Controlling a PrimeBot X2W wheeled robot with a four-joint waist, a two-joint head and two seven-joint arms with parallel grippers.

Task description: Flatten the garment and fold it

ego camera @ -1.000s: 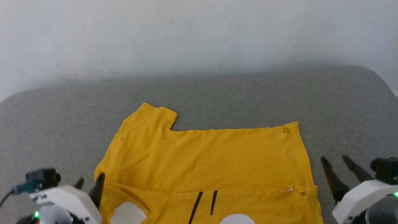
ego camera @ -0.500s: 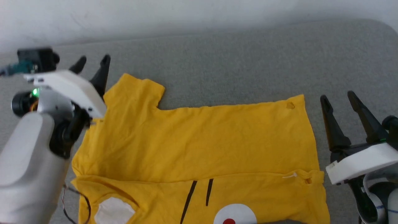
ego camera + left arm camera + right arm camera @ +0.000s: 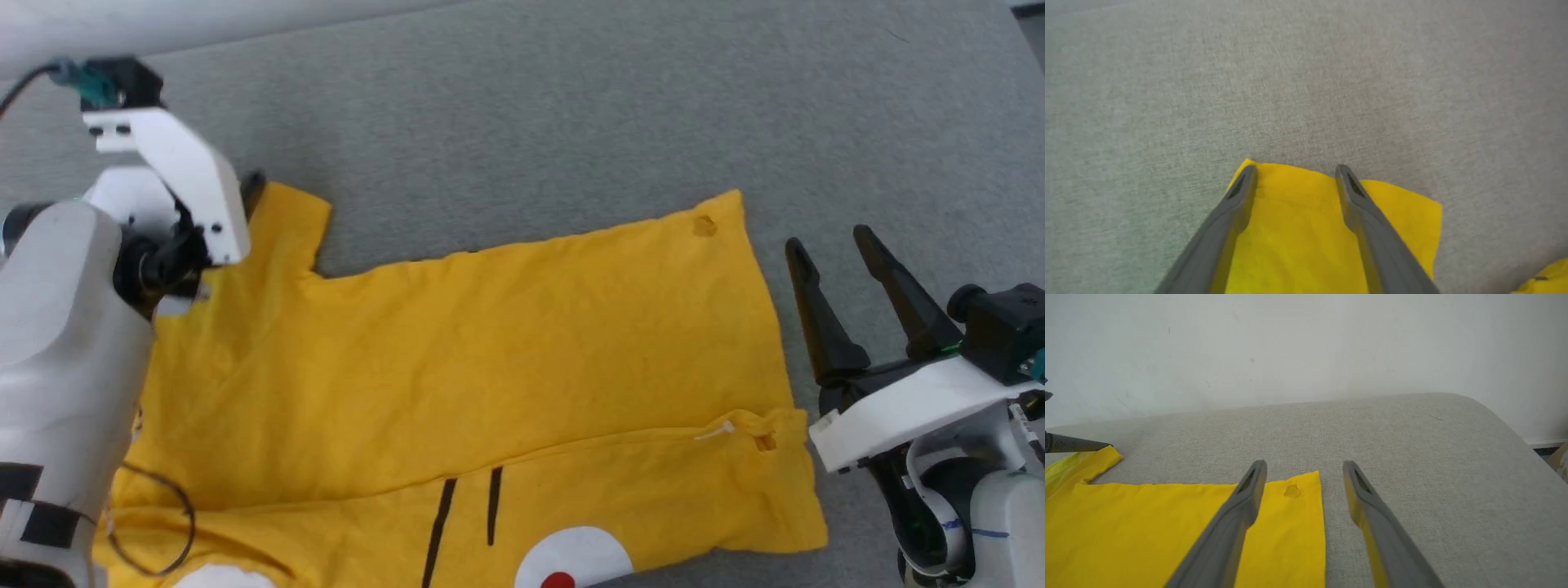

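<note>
One garment (image 3: 457, 359), long axis 9-3 o'clock, hem at 3. Two hands: left hand (image 3: 1295, 168), right hand (image 3: 826, 237), both wide, empty.

Head view: bottom edge cuts off the garment (image 3: 490, 343) near part, with white patch (image 3: 571, 559) and red dot (image 3: 558, 581). Its left side is hidden under left forearm (image 3: 57, 367). At far corner, small mark (image 3: 704, 226): hole or stain, cannot tell. On left gripper (image 3: 1295, 169), fingers (image 3: 253, 184) sit mostly behind white housing (image 3: 180, 180).
</note>
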